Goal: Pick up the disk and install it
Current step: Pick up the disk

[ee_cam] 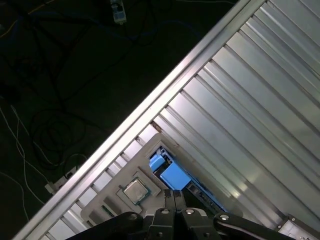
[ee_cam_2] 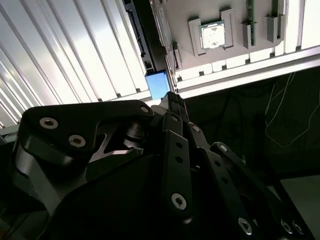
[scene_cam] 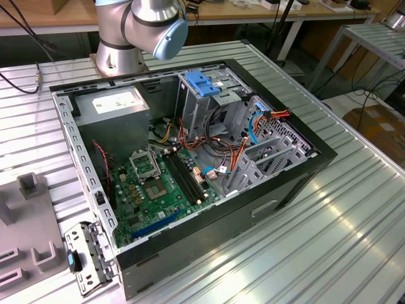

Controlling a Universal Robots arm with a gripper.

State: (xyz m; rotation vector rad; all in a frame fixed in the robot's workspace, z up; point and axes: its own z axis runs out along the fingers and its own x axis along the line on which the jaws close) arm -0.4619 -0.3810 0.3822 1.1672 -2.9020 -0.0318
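Hovering just over the blue end of the disk (ee_cam: 175, 176), your gripper (ee_cam: 173, 194) is keeping its fingers pressed together, and you are seeing nothing caught between them. In the second wrist view the black fingertips of the gripper (ee_cam_2: 173, 96) are meeting right beside the blue rail of the disk (ee_cam_2: 156, 85); whether they are touching it, you cannot tell.

The disk is sitting on edge in a narrow slot along one side of a grey fixture (ee_cam_2: 210, 56), with its dark edge running away from the blue end. A CPU (ee_cam_2: 212, 36) is lying in a square pocket of that fixture, just beside the slot, and it is showing in the first wrist view too (ee_cam: 136, 191). The fixture is resting on the ribbed table (ee_cam: 260, 110), near the table's edge, and beyond that edge cables (ee_cam: 50, 125) are trailing over a dark floor.

In the exterior view the arm (scene_cam: 142, 22) is rising from its base at the far side of the table (scene_cam: 342, 240). The open case (scene_cam: 209, 234) is lying on its side close to that base. Inside it, a drive cage (scene_cam: 202, 117) is standing with a blue bracket (scene_cam: 204, 83) on top, a power supply (scene_cam: 117, 104) is sitting towards the exterior view's left of the cage, and the motherboard (scene_cam: 152, 190) is lying flat on the case floor.
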